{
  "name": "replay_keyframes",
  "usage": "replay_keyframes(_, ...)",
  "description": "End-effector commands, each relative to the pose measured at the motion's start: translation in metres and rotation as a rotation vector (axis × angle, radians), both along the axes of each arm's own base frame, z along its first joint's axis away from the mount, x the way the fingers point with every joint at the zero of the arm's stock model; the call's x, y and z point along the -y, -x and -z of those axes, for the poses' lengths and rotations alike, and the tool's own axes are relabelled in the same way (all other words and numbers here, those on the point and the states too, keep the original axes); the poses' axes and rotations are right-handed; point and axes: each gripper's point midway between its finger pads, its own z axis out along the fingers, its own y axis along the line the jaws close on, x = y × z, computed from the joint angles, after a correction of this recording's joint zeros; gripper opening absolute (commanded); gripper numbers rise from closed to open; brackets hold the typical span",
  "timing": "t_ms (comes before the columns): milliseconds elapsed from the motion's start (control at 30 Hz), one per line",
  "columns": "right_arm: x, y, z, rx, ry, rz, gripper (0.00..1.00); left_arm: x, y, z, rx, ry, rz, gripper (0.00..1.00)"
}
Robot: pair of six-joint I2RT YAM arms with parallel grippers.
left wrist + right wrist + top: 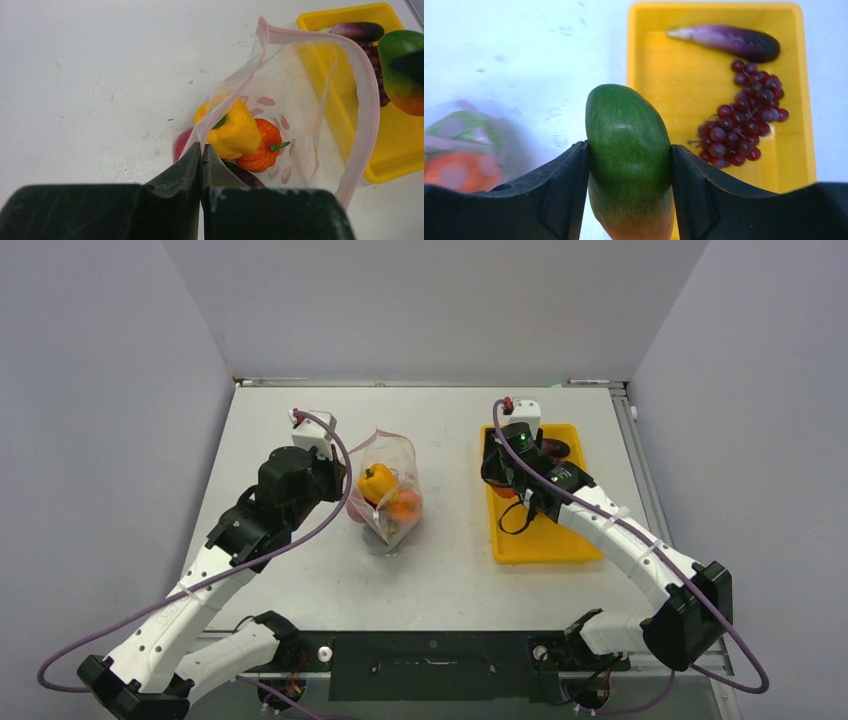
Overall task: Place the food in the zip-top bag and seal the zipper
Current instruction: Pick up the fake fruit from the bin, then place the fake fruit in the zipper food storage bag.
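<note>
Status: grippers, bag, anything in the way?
Left gripper shut on rim of clear pink-dotted zip-top bag, mouth open. Right gripper shut on green-orange toy fruit at yellow tray. Purple eggplant, red grape bunch in tray. No obstruction seen.

High rear overview; two close wrist views, yellow tray (664, 80) common, perhaps bag (280, 80).

Left arm (200, 590) and right arm (620, 535) as I see them: white links, black joint housings | purple cable (338, 455) looped along each | fingers (559, 190) matte black, wedge-shaped | green light (521, 437) on right wrist | red plug (507, 402) at each wrist top | black base plate (430, 665)
</note>
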Motion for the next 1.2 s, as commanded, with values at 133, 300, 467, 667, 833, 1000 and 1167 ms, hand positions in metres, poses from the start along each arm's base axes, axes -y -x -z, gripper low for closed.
replay_keyframes(133, -0.065, 0.008, -0.1, 0.198, -0.278, -0.23, 0.13, 0.001, -0.004, -0.023, 0.058, 0.031, 0.002, 0.0)
replay_keyframes(300, -0.098, 0.016, -0.14, 0.29, -0.419, -0.38, 0.13, 0.002, -0.004, -0.024, 0.058, 0.032, 0.005, 0.0)
replay_keyframes(467, -0.128, 0.031, -0.179, 0.387, -0.522, -0.516, 0.14, 0.002, -0.003, -0.024, 0.057, 0.03, 0.007, 0.0)
replay_keyframes(667, -0.149, 0.046, -0.212, 0.484, -0.584, -0.601, 0.14, 0.002, -0.003, -0.024, 0.058, 0.031, 0.007, 0.0)
replay_keyframes(833, -0.167, 0.061, -0.236, 0.564, -0.625, -0.671, 0.15, 0.002, -0.003, -0.024, 0.058, 0.031, 0.01, 0.0)
replay_keyframes(1000, -0.183, 0.071, -0.252, 0.618, -0.66, -0.704, 0.18, 0.003, -0.003, -0.024, 0.056, 0.031, 0.011, 0.0)
replay_keyframes(1167, -0.2, 0.071, -0.257, 0.641, -0.684, -0.72, 0.18, 0.003, -0.003, -0.024, 0.057, 0.034, 0.012, 0.0)
